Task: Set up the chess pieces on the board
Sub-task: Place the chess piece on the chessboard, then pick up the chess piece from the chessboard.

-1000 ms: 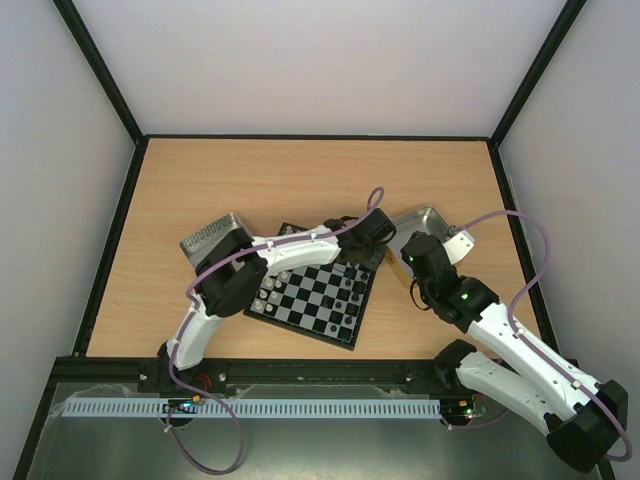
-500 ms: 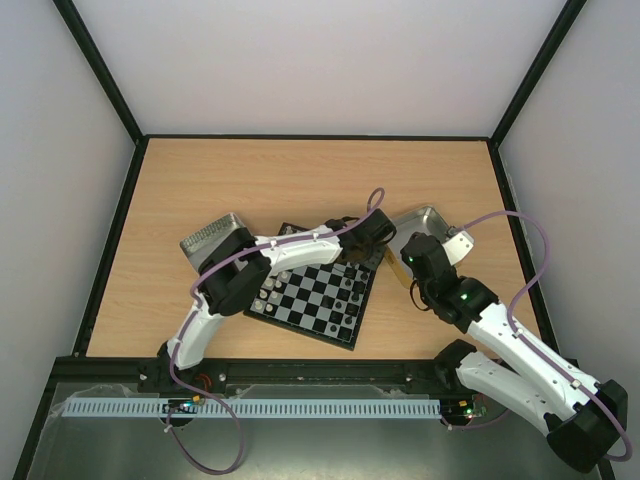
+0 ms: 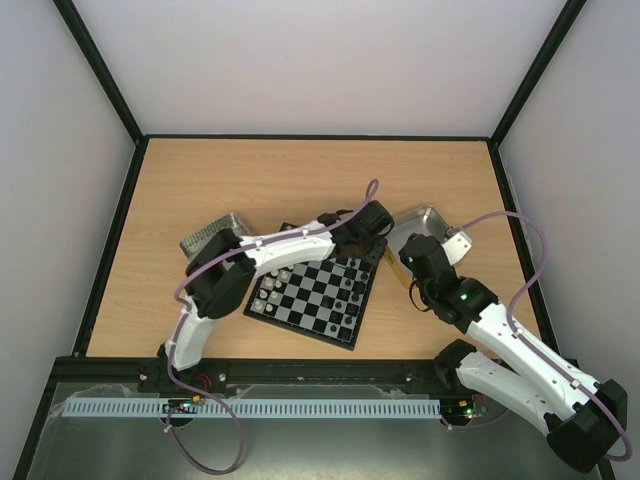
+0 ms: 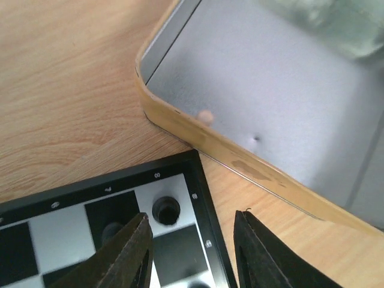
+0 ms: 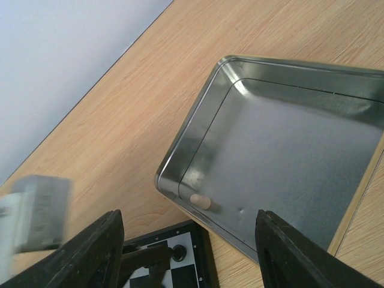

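The board (image 3: 318, 296) lies tilted at the table's middle, with white chess pieces (image 3: 268, 291) along its left edge and black ones (image 3: 351, 286) along its right. My left gripper (image 4: 192, 240) is open and empty above the board's far right corner (image 3: 373, 250), where a black piece (image 4: 166, 210) stands on a pale square. My right gripper (image 5: 189, 240) is wide open and empty, next to that corner (image 3: 403, 254). One small pale piece (image 5: 200, 200) lies inside a metal tray (image 5: 180, 157); it also shows in the left wrist view (image 4: 205, 116).
The metal tray (image 3: 432, 222) sits just right of the board's far corner, its rim (image 4: 198, 141) close to my left fingers (image 4: 258, 252). A second metal tray (image 3: 208, 238) lies upside down left of the board. Black frame rails edge the table.
My left gripper has drawn back and up from the board's corner towards the far side, leaving the black piece standing there. The right arm has hardly moved.
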`<state>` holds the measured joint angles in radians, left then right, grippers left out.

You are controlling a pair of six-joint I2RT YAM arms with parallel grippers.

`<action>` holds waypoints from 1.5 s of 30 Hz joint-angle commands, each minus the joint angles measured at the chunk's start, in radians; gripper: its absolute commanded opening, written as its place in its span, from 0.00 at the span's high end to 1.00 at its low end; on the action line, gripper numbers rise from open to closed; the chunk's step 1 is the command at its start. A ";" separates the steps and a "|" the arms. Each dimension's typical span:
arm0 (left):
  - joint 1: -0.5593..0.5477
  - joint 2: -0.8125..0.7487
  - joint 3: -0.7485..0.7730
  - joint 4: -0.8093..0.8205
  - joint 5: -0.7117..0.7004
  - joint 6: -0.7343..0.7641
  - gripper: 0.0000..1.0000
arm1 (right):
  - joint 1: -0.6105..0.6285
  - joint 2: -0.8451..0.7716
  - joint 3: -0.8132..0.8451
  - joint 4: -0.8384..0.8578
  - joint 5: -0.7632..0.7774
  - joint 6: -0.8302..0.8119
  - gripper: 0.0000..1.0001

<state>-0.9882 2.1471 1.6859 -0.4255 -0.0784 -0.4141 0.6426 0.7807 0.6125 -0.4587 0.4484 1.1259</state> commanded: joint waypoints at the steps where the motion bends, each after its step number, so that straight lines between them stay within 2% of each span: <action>1: 0.015 -0.172 -0.061 -0.009 0.010 -0.031 0.60 | -0.003 -0.009 0.003 0.018 0.011 -0.001 0.41; 11: 0.029 -0.403 -0.381 -0.128 -0.008 -0.094 0.58 | -0.003 0.012 -0.010 0.048 -0.023 -0.008 0.41; 16: 0.029 -0.476 -0.484 -0.152 0.076 -0.139 0.60 | -0.003 0.026 -0.015 0.059 -0.035 -0.009 0.41; 22: 0.036 -0.510 -0.572 -0.133 0.220 -0.128 0.59 | -0.003 0.021 -0.027 0.063 -0.045 -0.006 0.41; 31: 0.045 -0.455 -0.593 -0.119 0.272 -0.124 0.56 | -0.003 0.019 -0.032 0.068 -0.051 -0.006 0.41; 45: 0.045 -0.395 -0.601 -0.122 0.321 -0.103 0.60 | -0.003 0.023 -0.043 0.080 -0.052 -0.007 0.41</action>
<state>-0.9482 1.7351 1.0912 -0.5335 0.2218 -0.5240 0.6426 0.8032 0.5797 -0.3985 0.3775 1.1217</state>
